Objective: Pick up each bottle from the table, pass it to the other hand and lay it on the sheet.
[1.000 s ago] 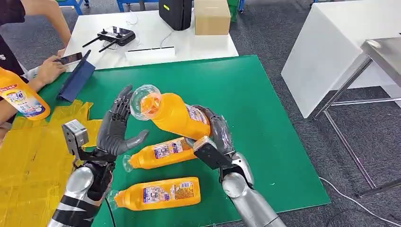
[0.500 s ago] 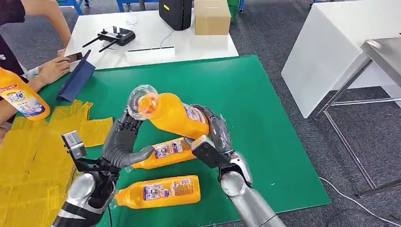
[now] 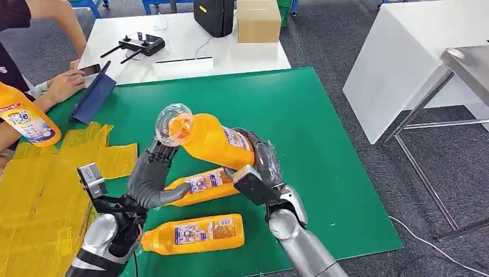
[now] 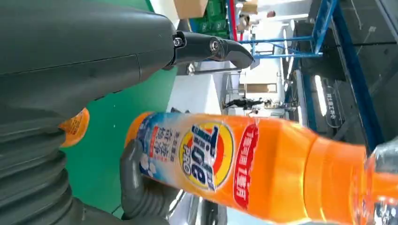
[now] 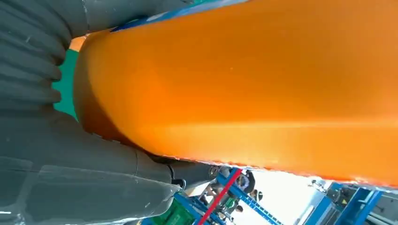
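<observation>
Mid-handover: the right hand (image 3: pixel 262 161) grips an orange plastic detergent bottle (image 3: pixel 210 140); at its nine o'clock the left hand (image 3: pixel 151 176) spreads wide beneath the neck. Two orange bottles (image 3: pixel 193 234) wait on the green table mat (image 3: pixel 323 144); the yellow sheet (image 3: pixel 34 196) holds one.

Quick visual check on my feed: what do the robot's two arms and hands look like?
Both arms are rounded silver segments with black joints. The left hand and right hand are dark grey with jointed fingers and ribbed grey covers. A boxy grey-and-black camera module sits at each wrist.

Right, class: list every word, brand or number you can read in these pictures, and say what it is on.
"Tide", sideways, likely: on the label of the raised bottle in the right hand.
Small print there, and on the labels of the lying bottles: too blurred to read.
</observation>
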Available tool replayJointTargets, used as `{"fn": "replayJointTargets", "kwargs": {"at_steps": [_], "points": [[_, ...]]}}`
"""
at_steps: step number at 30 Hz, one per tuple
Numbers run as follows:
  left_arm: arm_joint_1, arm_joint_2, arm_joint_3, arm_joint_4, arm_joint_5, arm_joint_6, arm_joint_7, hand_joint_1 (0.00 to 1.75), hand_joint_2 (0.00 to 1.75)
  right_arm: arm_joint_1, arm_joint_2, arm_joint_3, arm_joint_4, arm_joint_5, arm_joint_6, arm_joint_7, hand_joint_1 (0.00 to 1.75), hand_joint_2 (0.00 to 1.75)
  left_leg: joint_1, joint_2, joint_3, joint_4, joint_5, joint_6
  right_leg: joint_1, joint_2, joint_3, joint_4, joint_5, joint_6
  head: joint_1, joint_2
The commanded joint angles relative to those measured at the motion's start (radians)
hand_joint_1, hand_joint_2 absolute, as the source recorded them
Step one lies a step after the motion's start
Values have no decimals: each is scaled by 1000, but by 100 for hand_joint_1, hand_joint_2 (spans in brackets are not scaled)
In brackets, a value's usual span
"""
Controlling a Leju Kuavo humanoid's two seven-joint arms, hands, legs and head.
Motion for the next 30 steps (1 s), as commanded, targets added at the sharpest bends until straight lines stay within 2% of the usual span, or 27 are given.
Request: {"fn": "replayJointTargets", "kwargs": {"at_steps": [1, 4, 10, 14, 25, 26, 30], "points": [[-26, 2, -41, 29, -10, 14, -7, 0, 175, -76, 32, 63, 132, 34, 9, 12, 175, 175, 2, -1, 1, 1, 0, -2, 1, 3, 1, 0, 0, -1, 0, 0], [-44, -7, -46, 37, -30, 42, -6, 0, 175, -105, 54, 131, 201, 76, 38, 23, 175, 175, 1, -1, 0, 0, 0, -1, 1, 2, 0, 0, 0, -1, 0, 0], [-76, -18, -45, 70, -17, 57, 1, 0, 175, -118, 125, 289, 337, 148, 14, 38, 175, 175, 3, 1, 3, 0, 0, -2, 2, 4, 2, -1, 1, -1, 0, 0], [-80, -21, -42, 78, -14, 62, 3, 0, 175, -119, 123, 316, 342, 155, 15, 38, 175, 175, 2, -2, 1, 0, 0, -1, 2, 0, 1, -1, 0, -1, -1, 0], [-72, -51, 9, 93, 58, 95, 3, 0, 175, -116, 118, 370, 346, 180, 9, 56, 175, 175, 2, -3, 2, 0, 0, -2, 2, 0, 2, -1, -1, -1, 0, 0], [-60, -67, 32, 81, 97, 109, 1, 175, 175, -117, 118, 371, 349, 176, 5, 57, 175, 175, 3, -5, 2, 0, 0, -2, 3, 0, 3, -1, -1, -1, 0, 0], [-51, -59, 41, 60, 138, 125, 5, 175, 175, -119, 114, 365, 349, 158, -15, 53, 175, 175, 2, -3, 1, 0, 0, -2, 2, 0, 1, -1, 0, -1, 0, 0]]}}
